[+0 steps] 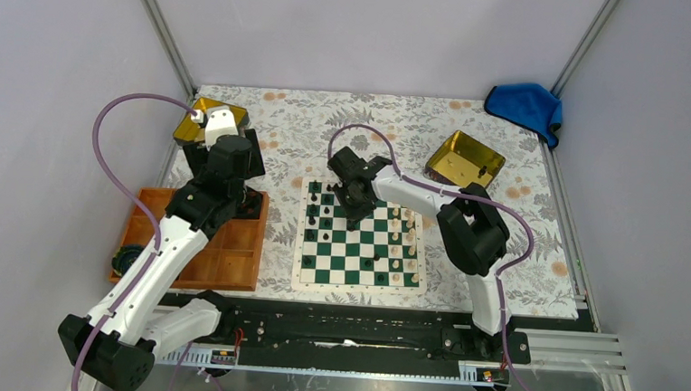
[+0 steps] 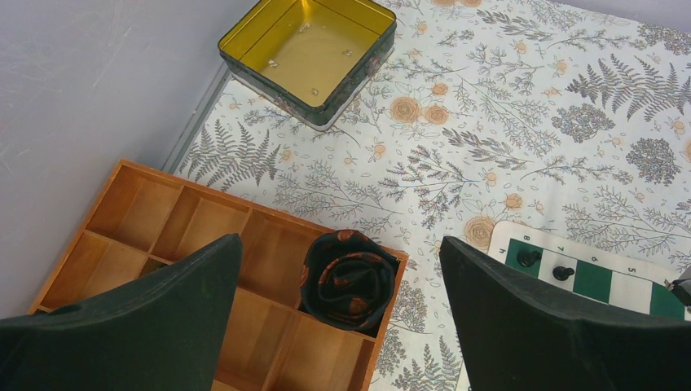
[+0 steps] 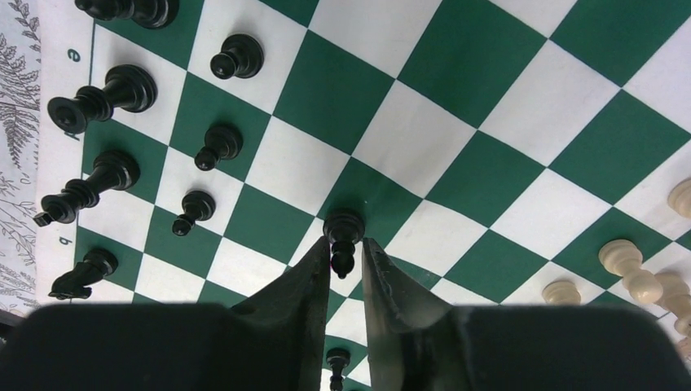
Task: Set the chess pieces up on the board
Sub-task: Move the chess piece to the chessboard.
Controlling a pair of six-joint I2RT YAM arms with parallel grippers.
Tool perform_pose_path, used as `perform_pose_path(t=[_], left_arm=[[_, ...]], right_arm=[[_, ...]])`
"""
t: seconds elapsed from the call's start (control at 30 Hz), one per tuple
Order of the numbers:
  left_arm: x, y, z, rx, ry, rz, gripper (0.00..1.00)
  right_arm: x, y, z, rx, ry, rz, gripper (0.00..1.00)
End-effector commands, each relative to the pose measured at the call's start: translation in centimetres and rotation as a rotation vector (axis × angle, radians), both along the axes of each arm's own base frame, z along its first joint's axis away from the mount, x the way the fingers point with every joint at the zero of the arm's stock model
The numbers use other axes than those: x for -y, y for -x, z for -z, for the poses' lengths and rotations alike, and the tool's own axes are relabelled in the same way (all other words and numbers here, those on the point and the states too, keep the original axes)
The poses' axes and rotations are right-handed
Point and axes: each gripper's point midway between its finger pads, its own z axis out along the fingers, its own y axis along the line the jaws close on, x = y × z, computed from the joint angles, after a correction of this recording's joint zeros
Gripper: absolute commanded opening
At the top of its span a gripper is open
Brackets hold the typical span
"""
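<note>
The board (image 1: 346, 248) lies mid-table, with several black chess pieces (image 1: 312, 222) along its left side and cream ones on its right. My right gripper (image 3: 345, 244) hangs low over the board (image 3: 481, 73). Its fingers hold a black pawn (image 3: 343, 230) above the board. Other black pieces (image 3: 102, 94) stand in two rows to the left. My left gripper (image 2: 340, 239) is wide open and holds nothing, hovering over the wooden tray.
An orange compartmented tray (image 1: 229, 261) sits left of the board, with a rolled dark cloth (image 2: 350, 281) in one cell. One gold tin (image 2: 310, 49) stands at the back left, another (image 1: 465, 157) at the back right. A blue cloth (image 1: 524, 105) lies in the far corner. Cream pieces (image 3: 627, 265) line the board's right side.
</note>
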Motion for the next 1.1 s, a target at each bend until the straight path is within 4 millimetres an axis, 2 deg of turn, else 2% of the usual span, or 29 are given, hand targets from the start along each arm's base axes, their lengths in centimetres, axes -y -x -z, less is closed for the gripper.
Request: perform_pose_path(t=[0.0,0.13,0.37,0.67,0.87,1.07], left_arm=[[0.2,-0.5,-0.9,0.052,0.024,-0.007,0.99],[0.1,-0.5,-1.1,0.058,0.021,-0.012,0.99],[-0.1,-0.5,-2.0,0.078,0.021,-0.02,0.99],[-0.4,0.0,-3.0,0.102,0.025,-0.027,0.99],[-0.3,0.0,-3.4,0.111,0.034,-0.021,0.99],[-0.4,0.2,-4.5,0.135,0.048,-0.023,0.99]], right_arm=[[-1.1,0.0,-0.6,0.006,-0.012,-0.026,0.24],[-1.1,0.1,-0.9,0.01,-0.01,-0.03,0.17],[-1.5,-0.3,-3.1,0.072,-0.001,-0.044,0.06],[-2.7,0.1,-5.3,0.111,-0.009,-0.075,0.03],[-4.1,1.5,-6.8,0.128,-0.023,-0.113,0.02],[-6.0,3.9,-6.7,0.109,-0.016,-0.186,0.0]])
